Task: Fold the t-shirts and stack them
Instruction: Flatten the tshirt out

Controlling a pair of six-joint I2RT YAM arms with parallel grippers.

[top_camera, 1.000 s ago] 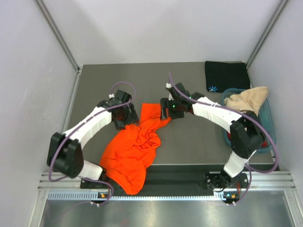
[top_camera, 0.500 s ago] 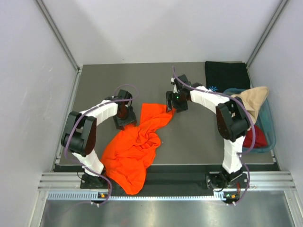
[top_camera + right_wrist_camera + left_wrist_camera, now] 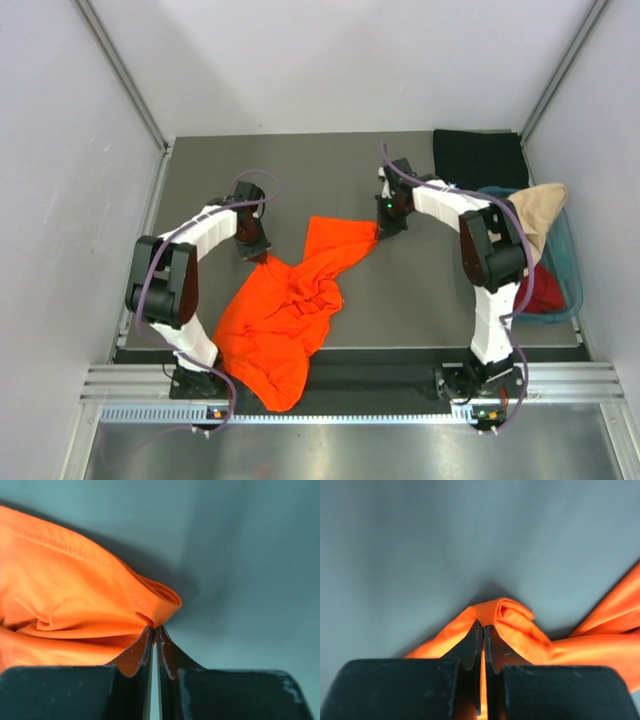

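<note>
A bright orange t-shirt (image 3: 290, 310) lies crumpled across the grey table, its lower part hanging over the near edge. My left gripper (image 3: 257, 252) is shut on a bunched corner of the orange t-shirt (image 3: 500, 617) at the cloth's upper left. At the upper right corner my right gripper (image 3: 384, 226) is shut on a hemmed edge of the orange t-shirt (image 3: 100, 605). A black t-shirt (image 3: 478, 158) lies folded at the back right. The beige t-shirt (image 3: 530, 210) drapes over the teal tub, and a dark red one (image 3: 540, 292) sits inside it.
The teal plastic tub (image 3: 570, 262) stands at the table's right edge, close to the right arm. White walls close in on the left, back and right. A metal rail (image 3: 330, 385) runs along the near edge by the arm bases.
Both grippers have closed on the orange t-shirt's upper corners. They moved apart, the left one leftward and the right one rightward and back, drawing the top edge wider.
</note>
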